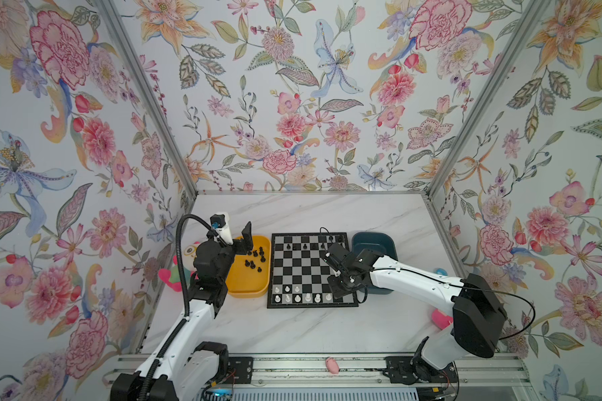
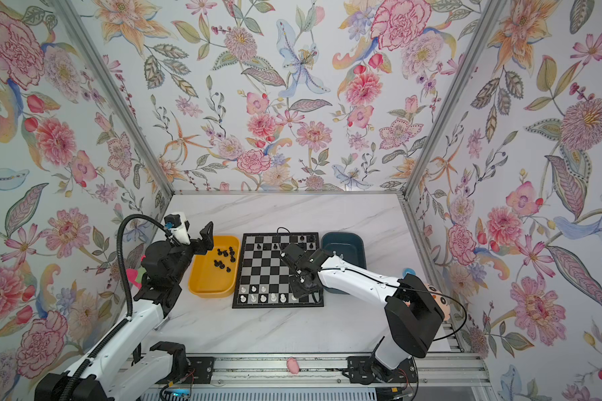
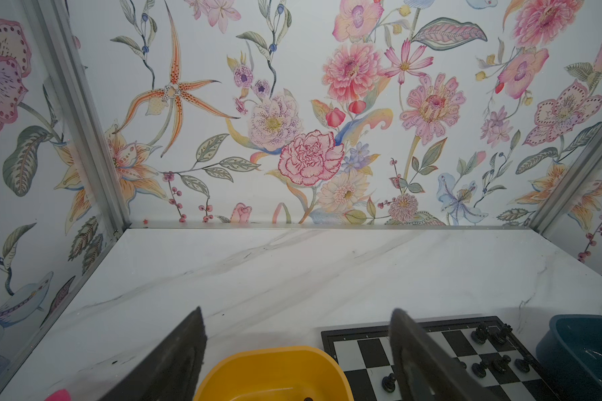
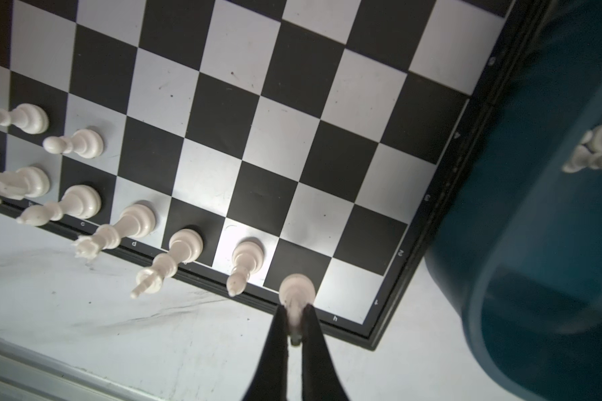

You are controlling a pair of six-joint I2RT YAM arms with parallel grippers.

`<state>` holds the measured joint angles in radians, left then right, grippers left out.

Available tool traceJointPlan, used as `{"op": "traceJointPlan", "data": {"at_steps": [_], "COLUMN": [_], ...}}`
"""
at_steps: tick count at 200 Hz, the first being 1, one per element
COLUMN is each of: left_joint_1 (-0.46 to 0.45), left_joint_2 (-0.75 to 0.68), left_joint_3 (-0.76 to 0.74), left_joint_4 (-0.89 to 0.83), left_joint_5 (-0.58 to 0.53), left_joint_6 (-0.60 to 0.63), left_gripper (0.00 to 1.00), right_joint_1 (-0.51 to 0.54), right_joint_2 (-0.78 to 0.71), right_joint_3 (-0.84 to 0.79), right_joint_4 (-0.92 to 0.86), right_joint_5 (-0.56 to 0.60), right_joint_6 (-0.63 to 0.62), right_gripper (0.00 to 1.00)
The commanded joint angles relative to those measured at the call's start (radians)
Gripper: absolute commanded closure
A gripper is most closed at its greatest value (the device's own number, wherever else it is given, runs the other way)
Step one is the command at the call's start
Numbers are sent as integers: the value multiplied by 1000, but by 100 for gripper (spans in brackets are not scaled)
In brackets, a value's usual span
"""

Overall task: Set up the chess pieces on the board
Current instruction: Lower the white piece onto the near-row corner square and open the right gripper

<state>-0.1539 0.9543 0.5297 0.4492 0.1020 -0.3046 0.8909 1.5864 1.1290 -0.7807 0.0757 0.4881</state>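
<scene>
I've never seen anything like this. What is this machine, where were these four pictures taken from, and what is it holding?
These are two robot arms mounted at the near edge of a marble table, setting up chess. Two pictures look down from above; the other two come from a camera on each arm's wrist. The chessboard lies between a yellow tray holding black pieces and a dark blue tray holding white pieces. Some of each colour already stand on the board. The right end effector, the arm's pincer, is shut on a white piece at the board's near row, beside the corner square. The left end effector is open and empty over the yellow tray's far end.
</scene>
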Motion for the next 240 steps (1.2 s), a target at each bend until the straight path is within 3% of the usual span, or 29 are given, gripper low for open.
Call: {"op": "traceJointPlan", "data": {"at_steps": [1, 240], "left_joint_1": [-12, -20], "left_joint_2": [-19, -32], "left_joint_3": [-14, -21], "left_joint_4": [23, 22], "left_joint_5": [11, 3], "left_joint_6": [-5, 4], "left_gripper": [16, 16], "right_joint_1": [8, 13], "right_joint_2": [18, 51], "right_joint_3": [-22, -107], "right_joint_4": [2, 83], "right_joint_5": [6, -15], "right_joint_6": [29, 79], "right_gripper": [100, 100]}}
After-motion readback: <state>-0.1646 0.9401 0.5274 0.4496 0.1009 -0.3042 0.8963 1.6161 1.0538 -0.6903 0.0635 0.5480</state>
